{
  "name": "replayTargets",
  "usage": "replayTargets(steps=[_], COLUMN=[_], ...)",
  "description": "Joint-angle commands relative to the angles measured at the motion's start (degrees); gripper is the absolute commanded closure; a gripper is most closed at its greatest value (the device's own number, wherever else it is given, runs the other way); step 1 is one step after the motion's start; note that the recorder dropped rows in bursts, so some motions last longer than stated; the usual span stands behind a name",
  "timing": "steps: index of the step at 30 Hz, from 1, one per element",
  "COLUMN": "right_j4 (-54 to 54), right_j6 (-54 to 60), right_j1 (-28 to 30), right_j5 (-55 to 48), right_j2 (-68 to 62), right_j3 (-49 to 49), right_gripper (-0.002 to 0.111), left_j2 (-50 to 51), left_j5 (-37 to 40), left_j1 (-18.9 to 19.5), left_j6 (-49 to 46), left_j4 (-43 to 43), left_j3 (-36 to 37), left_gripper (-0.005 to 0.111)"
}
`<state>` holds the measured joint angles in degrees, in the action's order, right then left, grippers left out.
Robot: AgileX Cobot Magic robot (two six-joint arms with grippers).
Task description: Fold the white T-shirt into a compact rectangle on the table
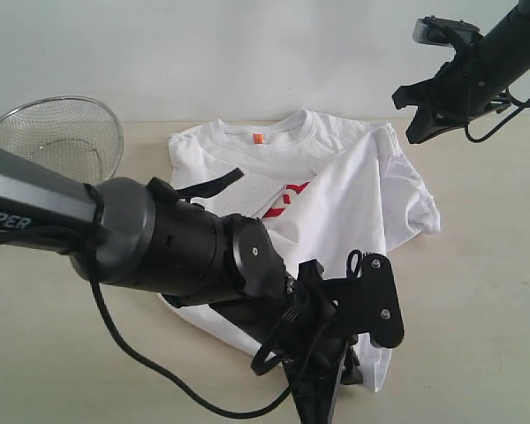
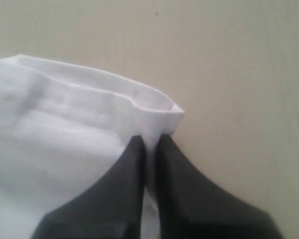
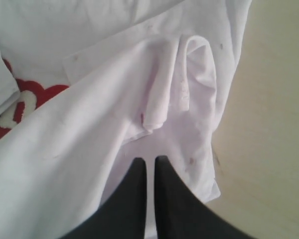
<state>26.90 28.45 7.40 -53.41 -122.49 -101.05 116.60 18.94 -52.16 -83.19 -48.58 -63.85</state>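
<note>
The white T-shirt (image 1: pixel 340 181) lies on the table (image 1: pixel 495 300), neck with its orange tag toward the back, its right side folded over the red lettering. My left gripper (image 2: pixel 150 142) is low at the shirt's near edge, shut on a corner of the hem (image 2: pixel 159 112). In the exterior view the left arm (image 1: pixel 185 243) covers the shirt's near left part. My right gripper (image 1: pixel 417 131) hangs in the air above the shirt's far right sleeve, shut with nothing in it. In the right wrist view that gripper (image 3: pixel 150 162) stands over the bunched sleeve (image 3: pixel 189 84).
A round wire-mesh basket (image 1: pixel 62 137) stands at the back left of the table. Bare tabletop lies to the right of the shirt (image 1: pixel 495 265) and at the front left (image 1: pixel 44 353).
</note>
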Motion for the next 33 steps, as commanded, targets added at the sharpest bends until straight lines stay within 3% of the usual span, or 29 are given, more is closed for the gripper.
replayTargets(steps=[1, 8, 17, 33], right_j4=[-0.37, -0.37, -0.58, -0.69], right_j6=[0.59, 0.59, 0.59, 0.59], right_j1=[0.02, 0.02, 0.02, 0.02], right_j5=[0.32, -0.13, 0.86, 0.26], right_j2=[0.65, 0.65, 0.65, 0.65], right_j3=[-0.27, -0.27, -0.27, -0.27], right_gripper=[0.107, 0.107, 0.107, 0.107], left_j2=[-4.97, -8.81, -6.43, 0.34], left_j5=[-1.73, -9.61, -20.19, -22.47], left_j1=[-0.38, 3.08, 13.74, 24.96], left_j6=[2.73, 3.33, 3.33, 3.1], left_j4=[0.16, 0.28, 0.28, 0.28], left_j3=[0.17, 0.17, -0.65, -17.54], left_gripper=[0.102, 0.102, 0.102, 0.102])
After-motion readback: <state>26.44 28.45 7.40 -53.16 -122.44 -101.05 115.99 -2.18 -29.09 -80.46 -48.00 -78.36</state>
